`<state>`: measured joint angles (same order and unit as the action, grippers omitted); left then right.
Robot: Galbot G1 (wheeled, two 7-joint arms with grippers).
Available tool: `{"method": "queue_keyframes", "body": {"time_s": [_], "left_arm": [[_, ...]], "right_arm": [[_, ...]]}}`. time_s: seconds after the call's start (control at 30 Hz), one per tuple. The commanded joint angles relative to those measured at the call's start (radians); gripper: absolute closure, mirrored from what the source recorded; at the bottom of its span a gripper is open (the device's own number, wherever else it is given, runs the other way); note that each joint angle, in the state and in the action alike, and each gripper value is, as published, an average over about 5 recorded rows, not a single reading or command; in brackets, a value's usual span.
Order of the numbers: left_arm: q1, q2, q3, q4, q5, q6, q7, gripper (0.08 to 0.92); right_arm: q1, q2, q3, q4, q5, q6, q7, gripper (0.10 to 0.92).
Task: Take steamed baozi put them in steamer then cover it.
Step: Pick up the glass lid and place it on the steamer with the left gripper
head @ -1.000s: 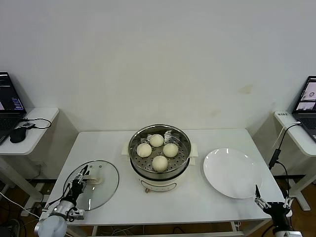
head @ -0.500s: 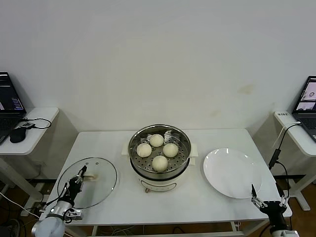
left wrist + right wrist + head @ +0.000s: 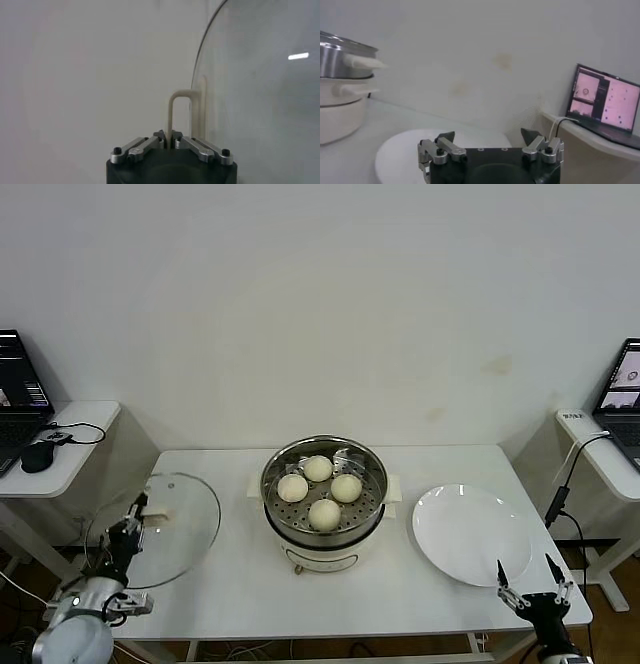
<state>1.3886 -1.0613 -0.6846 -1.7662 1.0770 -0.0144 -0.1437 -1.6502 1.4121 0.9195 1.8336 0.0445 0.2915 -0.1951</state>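
The steamer [image 3: 323, 529] stands mid-table, its steel pot open, with several cream-white baozi [image 3: 323, 513] on the perforated tray. At the table's left edge my left gripper [image 3: 137, 516] is shut on the cream handle [image 3: 157, 510] of the round glass lid [image 3: 190, 524]. It holds the lid tilted, partly out past the table's edge. The left wrist view shows the looped handle [image 3: 180, 107] pinched between the closed jaws of the left gripper [image 3: 170, 136], beside the glass lid [image 3: 260, 100]. My right gripper [image 3: 530, 582] hangs open and empty off the table's front right corner.
A flat white plate [image 3: 470, 534] lies right of the steamer, and it also shows ahead of the right gripper [image 3: 488, 135] as the plate [image 3: 400, 155]. Side desks with laptops flank the table: a mouse [image 3: 37, 456] on the left one, a laptop [image 3: 605, 100] on the right one.
My left gripper closed on the lid's handle, then raised the lid and carried it left, tilting it. The right gripper drifted slightly left, still open.
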Motion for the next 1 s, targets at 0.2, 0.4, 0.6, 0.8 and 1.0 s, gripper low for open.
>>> {"method": "queue_keyframes", "body": {"time_s": [0.2,0.4,0.6,0.8,1.0], "left_arm": [[-0.111,0.178,0.229,-0.379,-0.243,0.357,0.207,0.856],[-0.306,0.117,0.47,-0.317,-0.203,0.455,0.235,0.856],[-0.488,-0.001,0.654,-0.224,-0.061,0.538,0.311,0.856],[-0.568,-0.102,0.768,-0.15,0.074,0.576,0.393,0.856],[-0.613,-0.211,0.823,-0.076,0.183,0.587,0.45,0.856]], "right_arm": [[-0.002,0.025,-0.071,0.009,-0.071,-0.026,0.034,0.202],[0.019,0.055,-0.095,-0.015,-0.169,-0.043,0.093,0.203],[0.054,0.072,-0.123,-0.055,-0.268,-0.045,0.144,0.203],[0.066,0.092,-0.155,-0.07,-0.314,-0.048,0.155,0.202],[0.068,0.094,-0.154,-0.084,-0.32,-0.05,0.155,0.203]]}}
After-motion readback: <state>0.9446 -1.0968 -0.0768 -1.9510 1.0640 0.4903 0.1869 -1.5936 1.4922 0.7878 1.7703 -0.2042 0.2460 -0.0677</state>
